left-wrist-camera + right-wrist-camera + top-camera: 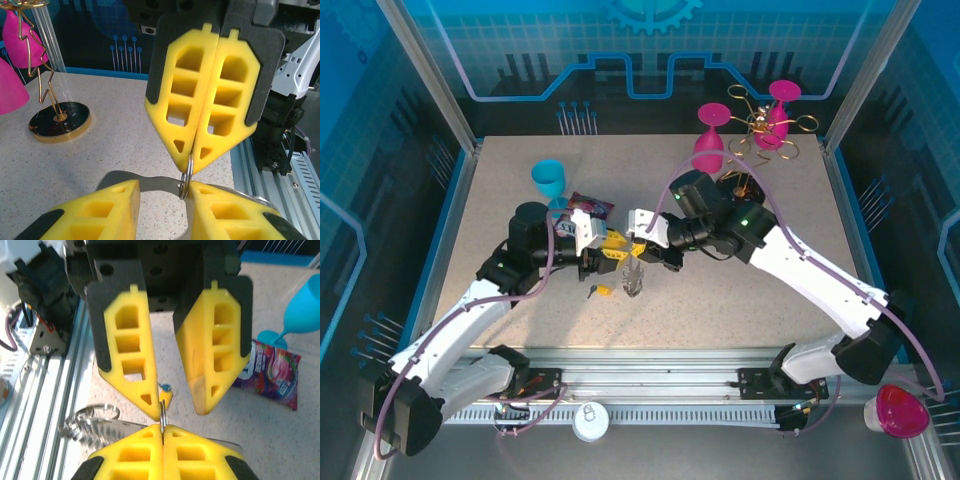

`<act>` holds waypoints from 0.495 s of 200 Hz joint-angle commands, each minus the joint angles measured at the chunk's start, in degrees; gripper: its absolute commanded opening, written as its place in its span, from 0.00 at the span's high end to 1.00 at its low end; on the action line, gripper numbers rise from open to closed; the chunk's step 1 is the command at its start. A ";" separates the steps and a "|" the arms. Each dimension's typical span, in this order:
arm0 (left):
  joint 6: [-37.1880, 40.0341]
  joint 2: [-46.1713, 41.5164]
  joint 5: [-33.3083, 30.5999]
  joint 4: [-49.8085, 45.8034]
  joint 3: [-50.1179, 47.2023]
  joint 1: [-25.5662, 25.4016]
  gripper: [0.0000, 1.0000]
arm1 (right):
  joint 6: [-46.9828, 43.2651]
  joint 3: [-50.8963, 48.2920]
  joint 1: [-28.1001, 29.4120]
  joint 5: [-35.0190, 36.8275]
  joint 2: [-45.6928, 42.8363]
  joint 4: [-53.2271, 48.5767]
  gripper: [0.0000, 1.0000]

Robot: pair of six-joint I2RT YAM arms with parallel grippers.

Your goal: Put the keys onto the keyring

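Observation:
My right gripper (163, 429) is shut on the keyring (162, 412), a thin metal ring seen edge-on. In the top view the two grippers meet over the middle of the table. There the keyring's fringed silvery part (635, 280) hangs below them. My left gripper (164, 192) is open, its fingers on either side of the keyring (185, 176), which touches the right-hand finger (225, 210). A yellow-headed key (603, 291) lies on the table under the grippers, a small blue piece at its head (165, 388). The right gripper (638, 250) faces the left gripper (616, 250).
A gold wire rack (765, 125) on a round base (59, 120) stands at the back right with pink glasses (710, 150) by it. A blue glass (550, 180) and a snack packet (590, 208) lie behind the left arm. An aluminium rail (650, 375) runs along the near edge.

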 commanded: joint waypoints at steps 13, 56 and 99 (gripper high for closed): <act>2.30 0.34 2.76 -2.28 1.91 -0.26 0.70 | -2.73 6.80 1.69 3.21 2.54 -9.07 1.00; 2.49 0.86 2.79 -2.36 2.10 -0.26 0.77 | -2.76 9.66 2.87 3.39 4.71 -11.20 1.00; 2.45 0.95 3.72 -2.34 2.18 -0.22 0.87 | -3.07 11.41 3.49 3.95 5.84 -12.30 1.00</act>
